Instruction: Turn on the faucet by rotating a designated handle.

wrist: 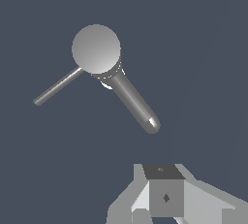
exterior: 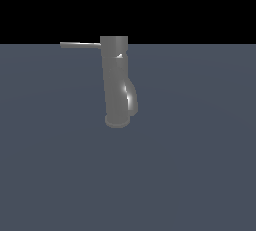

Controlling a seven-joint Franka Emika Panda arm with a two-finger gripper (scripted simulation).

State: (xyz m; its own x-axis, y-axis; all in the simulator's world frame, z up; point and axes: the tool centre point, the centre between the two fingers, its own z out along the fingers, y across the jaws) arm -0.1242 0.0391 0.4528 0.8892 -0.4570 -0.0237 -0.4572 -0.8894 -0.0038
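Observation:
The faucet [exterior: 116, 82] is a dark grey upright cylinder with a round base flange and a shiny curved spout bulge low on the exterior view's right side. The handle [exterior: 80, 45], a thin grey rod, projects from its top toward the exterior view's left. The wrist view looks down on the faucet's round top cap [wrist: 96, 48], the spout [wrist: 138, 104] and the handle [wrist: 58, 86]. My gripper [wrist: 163, 179] shows only in the wrist view, at the picture's edge, apart from the faucet. Its fingers form one block with no gap and hold nothing.
The faucet stands on a flat dark blue-grey surface [exterior: 200, 165] that runs in all directions. A black background lies beyond its far edge. No other objects show.

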